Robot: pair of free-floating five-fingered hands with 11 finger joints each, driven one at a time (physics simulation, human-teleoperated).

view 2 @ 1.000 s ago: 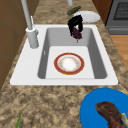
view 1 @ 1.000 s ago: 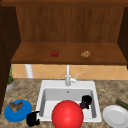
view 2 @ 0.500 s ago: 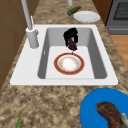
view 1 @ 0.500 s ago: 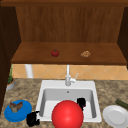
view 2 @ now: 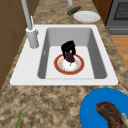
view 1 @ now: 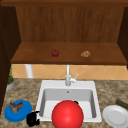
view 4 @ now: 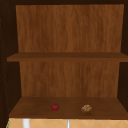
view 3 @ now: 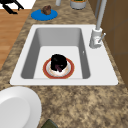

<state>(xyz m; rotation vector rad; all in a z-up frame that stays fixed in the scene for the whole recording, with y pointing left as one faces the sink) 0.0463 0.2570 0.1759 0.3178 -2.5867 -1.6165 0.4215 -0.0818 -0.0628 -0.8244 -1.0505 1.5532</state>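
Observation:
A red-rimmed plate (view 2: 69,65) with a pale middle lies flat on the sink's floor, also seen from the other side as the plate (view 3: 48,71). My right hand (view 2: 68,47) hangs just over it, fingers curled down on a small dark purple thing (view 2: 70,57) that touches or nearly touches the plate. From the right that hand (view 3: 59,61) covers the plate's middle. From the front a large red round shape (view 1: 67,115) hides most of it, with a bit of the hand (view 1: 76,102) peeking behind. My left hand (view 1: 32,119) floats idle off the counter's front edge, beside the blue plate (view 1: 23,112).
The blue plate carries a brown piece of food (view 2: 110,116). A white plate (view 1: 115,116) and a green vegetable (view 2: 74,10) lie right of the sink (view 2: 105,75). The faucet (view 1: 68,76) stands at the back. The shelf (view 4: 37,108) holds a red fruit (view 4: 55,107) and a brown lump (view 4: 86,108).
My right hand has travelled with the purple thing from the sink's far right end down to the plate. The left hand has not moved.

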